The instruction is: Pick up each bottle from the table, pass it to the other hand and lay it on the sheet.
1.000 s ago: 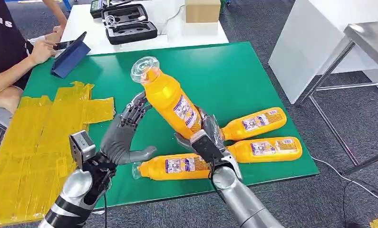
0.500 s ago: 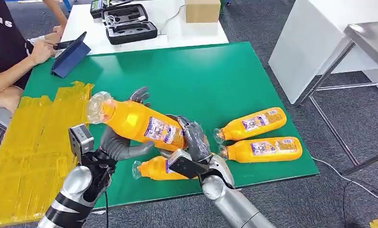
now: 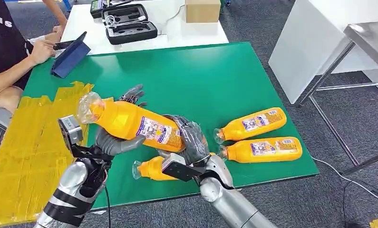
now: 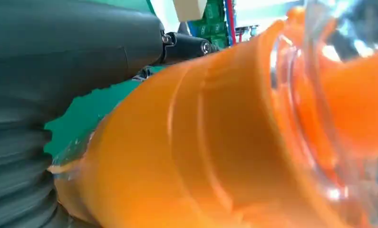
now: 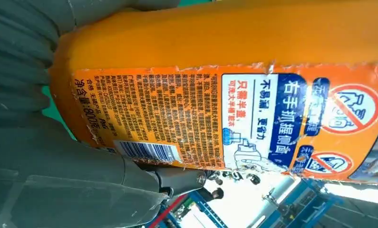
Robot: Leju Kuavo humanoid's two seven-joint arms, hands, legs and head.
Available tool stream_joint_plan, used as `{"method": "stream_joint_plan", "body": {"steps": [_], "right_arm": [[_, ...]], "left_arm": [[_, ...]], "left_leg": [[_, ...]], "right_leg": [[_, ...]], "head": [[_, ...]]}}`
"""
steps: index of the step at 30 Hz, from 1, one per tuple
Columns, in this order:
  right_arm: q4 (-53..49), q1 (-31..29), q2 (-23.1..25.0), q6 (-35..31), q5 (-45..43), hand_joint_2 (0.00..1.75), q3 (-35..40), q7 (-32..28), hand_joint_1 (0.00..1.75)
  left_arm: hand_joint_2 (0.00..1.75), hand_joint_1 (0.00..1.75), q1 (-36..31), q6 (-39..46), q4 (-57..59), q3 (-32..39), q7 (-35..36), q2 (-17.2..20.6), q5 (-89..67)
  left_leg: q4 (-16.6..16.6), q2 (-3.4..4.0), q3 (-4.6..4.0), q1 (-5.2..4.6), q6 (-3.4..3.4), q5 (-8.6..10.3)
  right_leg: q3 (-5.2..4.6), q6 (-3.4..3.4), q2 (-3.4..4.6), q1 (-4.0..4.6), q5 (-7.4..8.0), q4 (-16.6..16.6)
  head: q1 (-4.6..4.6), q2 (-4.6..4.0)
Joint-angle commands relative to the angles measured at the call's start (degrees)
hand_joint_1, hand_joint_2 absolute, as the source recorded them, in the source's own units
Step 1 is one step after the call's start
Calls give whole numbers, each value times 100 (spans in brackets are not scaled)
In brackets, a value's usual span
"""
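The right hand (image 3: 190, 137) grips the bottom end of the orange bottle (image 3: 130, 121) so the bottle lies sideways across the left hand (image 3: 114, 137), whose fingers (image 3: 132, 93) look spread under it and maybe not squeezing yet, ready to take it.

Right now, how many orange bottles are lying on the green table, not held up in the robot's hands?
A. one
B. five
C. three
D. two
C: two bottles lie side by side on the green table, and a third lies below the right hand, which holds a fourth bottle up together with the left hand.
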Motion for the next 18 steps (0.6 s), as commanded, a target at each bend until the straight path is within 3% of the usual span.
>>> {"method": "stream_joint_plan", "body": {"steps": [1, 13, 14, 15, 16, 18], "right_arm": [[101, -138, -206, 35, -62, 175, 339, -41, 175], [-190, -28, -212, 38, -498, 175, -76, 11, 169], [-415, 42, -239, 216, -775, 175, -176, -23, 7], [-657, 108, -300, 226, -809, 175, -228, -30, 0], [-1010, 205, -377, 298, -893, 175, -319, -12, 0], [-1585, 358, -447, 540, -1125, 175, -518, 71, 0]], "left_arm": [[175, 175, -171, 176, 246, 277, 7, -103, 69], [175, 175, -174, 459, 189, 317, -126, -27, -193], [175, 175, -268, 685, 196, 183, -337, 130, -799], [175, 175, -330, 900, 210, 180, -468, 165, -1183], [175, 175, -468, 1629, 236, 145, -721, 262, -2306], [175, 175, -679, 2363, 361, 276, -577, 376, -3687]], "left_leg": [[-2, -8, 17, 3, -3, -6], [7, -15, 39, 5, -4, -21], [0, -11, 17, 3, -2, -7], [-2, -11, 9, 2, -2, -2], [7, -22, 28, 5, -4, -15], [12, -29, 25, 7, -5, -16]], "right_leg": [[19, -5, 0, 2, -6, -2], [40, -10, 1, 3, -20, 6], [18, -5, -2, 2, -7, -1], [10, -4, -4, 2, -4, -2], [31, -9, -8, 3, -18, 7], [30, -10, -15, 5, -22, 12]], "head": [[0, 0], [0, 0], [0, 0], [0, 0], [0, 0], [0, 0]]}}
